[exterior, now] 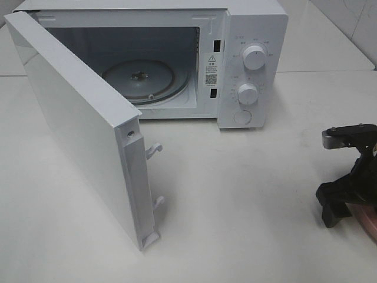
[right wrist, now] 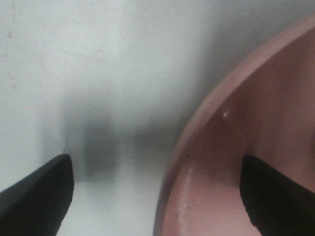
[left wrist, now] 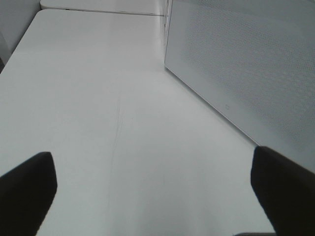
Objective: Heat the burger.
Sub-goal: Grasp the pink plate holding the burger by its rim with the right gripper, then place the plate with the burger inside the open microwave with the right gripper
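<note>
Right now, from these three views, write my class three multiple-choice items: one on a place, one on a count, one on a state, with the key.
1. Where is the right gripper? A inside the microwave; B on the door; C astride the pink plate's rim.
2. How many dials stand above the round button? A one; B two; C four.
3. The microwave's door is: A swung open; B shut; C taken off.

Key:
1 C, the right wrist view shows its jaws standing either side of the rim.
2 B, two white dials sit one above the other on the panel.
3 A, the door stands hinged out and the glass turntable shows inside.
</note>
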`<state>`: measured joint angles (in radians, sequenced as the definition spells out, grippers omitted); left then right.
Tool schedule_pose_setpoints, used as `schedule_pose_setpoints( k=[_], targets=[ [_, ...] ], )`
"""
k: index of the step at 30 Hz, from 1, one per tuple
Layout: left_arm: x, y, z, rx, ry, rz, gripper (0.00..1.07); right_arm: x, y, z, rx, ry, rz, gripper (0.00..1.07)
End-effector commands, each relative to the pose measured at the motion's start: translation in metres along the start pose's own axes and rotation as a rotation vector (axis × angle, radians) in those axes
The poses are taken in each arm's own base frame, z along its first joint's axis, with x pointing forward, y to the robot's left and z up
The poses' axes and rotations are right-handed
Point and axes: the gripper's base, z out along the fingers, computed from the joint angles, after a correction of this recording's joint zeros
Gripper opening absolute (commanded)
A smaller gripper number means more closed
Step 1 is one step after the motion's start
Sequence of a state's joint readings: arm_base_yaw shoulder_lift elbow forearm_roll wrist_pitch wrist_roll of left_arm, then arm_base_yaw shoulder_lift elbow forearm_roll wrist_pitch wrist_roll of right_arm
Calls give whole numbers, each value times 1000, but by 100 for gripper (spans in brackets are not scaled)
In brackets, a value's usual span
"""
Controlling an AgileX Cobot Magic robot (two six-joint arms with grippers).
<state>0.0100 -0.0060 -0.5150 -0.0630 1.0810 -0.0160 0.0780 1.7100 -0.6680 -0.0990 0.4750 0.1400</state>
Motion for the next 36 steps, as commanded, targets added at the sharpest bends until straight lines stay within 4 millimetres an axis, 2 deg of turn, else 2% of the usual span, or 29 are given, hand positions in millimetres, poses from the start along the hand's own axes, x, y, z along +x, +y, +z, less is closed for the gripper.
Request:
schedule_pose_setpoints(
  k=[1, 2, 3, 4, 5, 7, 8, 9, 10, 11, 12, 14, 22, 28, 36],
  targets=[
    [0, 0, -2, 8, -22, 3, 100, -1, -2, 3, 17, 0, -12, 78],
    [0, 0, -2, 8, -22, 3, 100, -1, -2, 3, 22, -1, -8, 72],
    [0, 0, -2, 8, -22, 3, 100, -1, -2, 3, 22, -1, -8, 72],
    [0, 0, -2, 8, -22, 3, 100, -1, -4, 3, 37, -2, 7, 60],
    [0, 0, -2, 8, -22, 3, 100, -1, -4, 3, 37, -2, 7, 60],
    [0, 0, -2, 8, -22, 3, 100, 0, -7, 4, 69, -4, 21, 29],
    [0, 0, -2, 8, -22, 3, 100, 0, -7, 4, 69, -4, 21, 29],
    [0, 0, -2, 8, -22, 3, 100, 0, -7, 4, 71, -4, 21, 23],
    [0, 0, -2, 8, -22, 3, 100, 1, -7, 4, 73, -2, 19, 10],
    [0, 0, -2, 8, -22, 3, 100, 1, -7, 4, 73, -2, 19, 10],
    [0, 0, -2, 8, -22, 3, 100, 1, -7, 4, 74, 4, 18, 3],
    [0, 0, -2, 8, -22, 3, 100, 1, -6, 4, 73, 5, 20, 0],
    [0, 0, -2, 8, -22, 3, 100, 4, -7, 2, 86, 47, 24, 0],
    [0, 0, -2, 8, -22, 3, 100, 9, 9, 0, 150, 85, -16, 0],
    [0, 0, -2, 8, -22, 3, 100, 12, 19, -4, 300, 77, -56, 0]
  ],
)
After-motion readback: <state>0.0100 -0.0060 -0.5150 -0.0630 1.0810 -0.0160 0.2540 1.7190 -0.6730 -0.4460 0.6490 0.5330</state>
